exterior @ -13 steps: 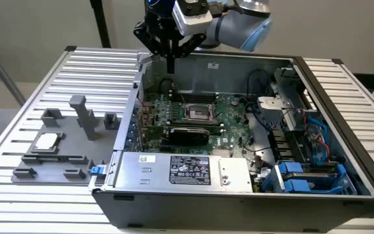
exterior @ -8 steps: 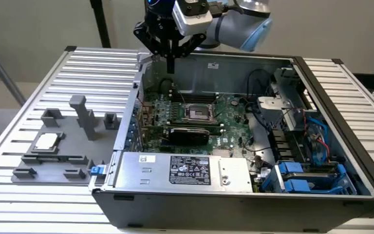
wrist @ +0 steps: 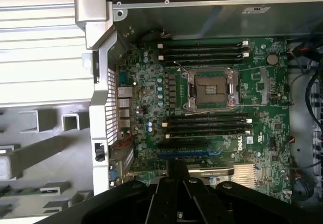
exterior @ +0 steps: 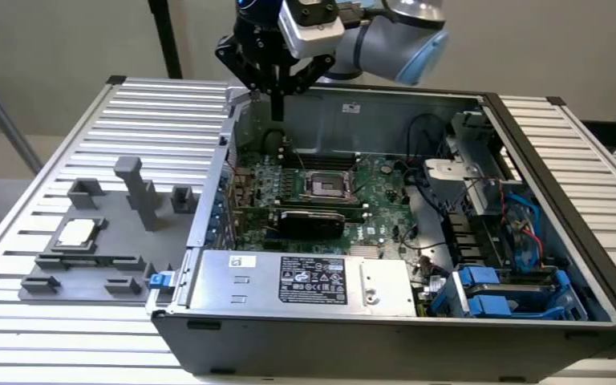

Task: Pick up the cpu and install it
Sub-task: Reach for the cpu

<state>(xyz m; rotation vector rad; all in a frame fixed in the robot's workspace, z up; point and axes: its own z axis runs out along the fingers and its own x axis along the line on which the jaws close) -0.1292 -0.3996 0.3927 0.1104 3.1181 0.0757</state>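
Hanging above the far corner of the open computer case (exterior: pixel 394 345), my end effector (exterior: pixel 278 100) had its fingers pressed together with nothing between them. In the exterior view, the cpu (exterior: pixel 77 233) lay flat in a grey fixture (exterior: pixel 89 274) on the slatted worktop (exterior: pixel 62 337). It was toward that view's left, outside the case and well apart from me. I judged it light, stiff and thin, with a slick metal top and a fragile underside. The hold therefore belonged on two opposite edges, kept gentle and level. Its underside and seating were hidden from me. The socket (exterior: pixel 324 186) sat on the motherboard (exterior: pixel 286 172) beyond the power supply (exterior: pixel 308 279), and I could not tell whether its frame was raised.

In the wrist view, my end effector (wrist: pixel 176 193) was a dark, merged mass, its tips hard to separate. The socket (wrist: pixel 211 89) looked bare between the memory sticks (wrist: pixel 202 50). The grey fixture (wrist: pixel 35 153) was cut off at the picture's edge.
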